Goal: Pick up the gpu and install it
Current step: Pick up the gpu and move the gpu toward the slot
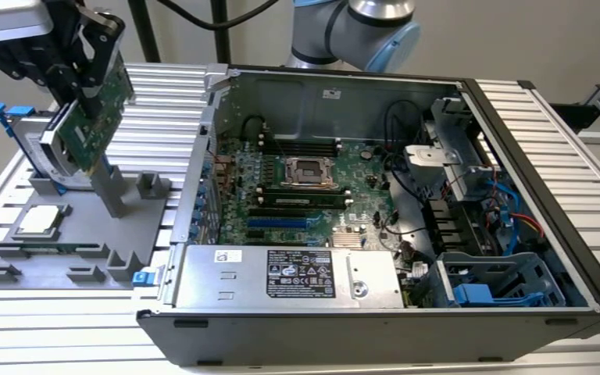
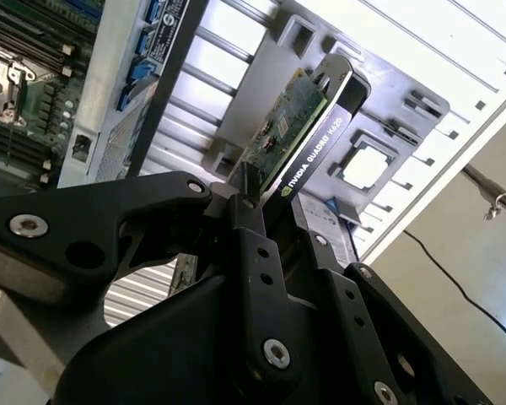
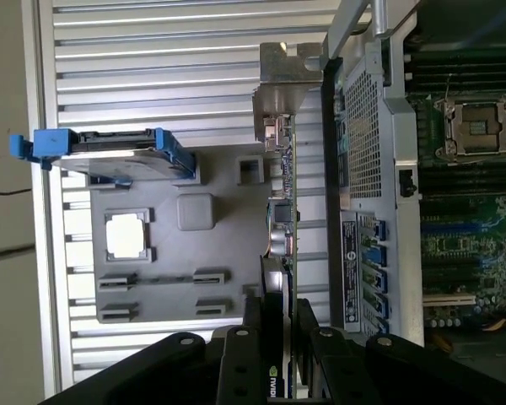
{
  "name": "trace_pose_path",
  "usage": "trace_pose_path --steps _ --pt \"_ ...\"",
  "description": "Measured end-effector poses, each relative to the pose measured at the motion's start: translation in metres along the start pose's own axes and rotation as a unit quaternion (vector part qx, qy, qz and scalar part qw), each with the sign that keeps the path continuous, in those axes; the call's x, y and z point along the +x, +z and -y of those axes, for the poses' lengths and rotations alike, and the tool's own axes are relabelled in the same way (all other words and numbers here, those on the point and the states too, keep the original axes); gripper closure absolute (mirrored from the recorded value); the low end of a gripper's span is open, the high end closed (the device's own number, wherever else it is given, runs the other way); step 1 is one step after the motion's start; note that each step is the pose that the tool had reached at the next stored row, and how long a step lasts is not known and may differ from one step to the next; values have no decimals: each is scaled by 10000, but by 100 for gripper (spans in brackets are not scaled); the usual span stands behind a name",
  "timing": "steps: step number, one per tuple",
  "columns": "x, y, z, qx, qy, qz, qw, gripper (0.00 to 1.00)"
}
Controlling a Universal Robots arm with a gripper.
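Here, hand (image 1: pixel 91 90) clamped on gpu (image 1: pixel 90 129), hard drive (image 1: pixel 41 144) beside, case (image 1: pixel 383 336) near.

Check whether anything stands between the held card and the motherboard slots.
The gripper is shut on the graphics card at the gray tray, outside the computer case. The case's metal side wall stands between the card and the motherboard's blue slots. Nothing visible lies across the slots themselves.

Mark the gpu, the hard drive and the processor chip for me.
gpu (image 1: pixel 91 121), exterior view, green circuit-board face.
hard drive (image 3: pixel 110 145), first wrist view, edge of its body.
processor chip (image 3: pixel 124 234), first wrist view, middle of its silver lid.
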State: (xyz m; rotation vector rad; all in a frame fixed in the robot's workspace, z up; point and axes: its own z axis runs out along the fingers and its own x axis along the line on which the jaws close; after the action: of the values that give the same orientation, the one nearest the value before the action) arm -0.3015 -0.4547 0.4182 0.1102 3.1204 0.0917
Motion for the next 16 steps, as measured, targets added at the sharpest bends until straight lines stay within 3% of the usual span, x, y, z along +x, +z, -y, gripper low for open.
trace_pose_path --steps 16 --pt "-107 2 -16 0 3 0 10000 100"
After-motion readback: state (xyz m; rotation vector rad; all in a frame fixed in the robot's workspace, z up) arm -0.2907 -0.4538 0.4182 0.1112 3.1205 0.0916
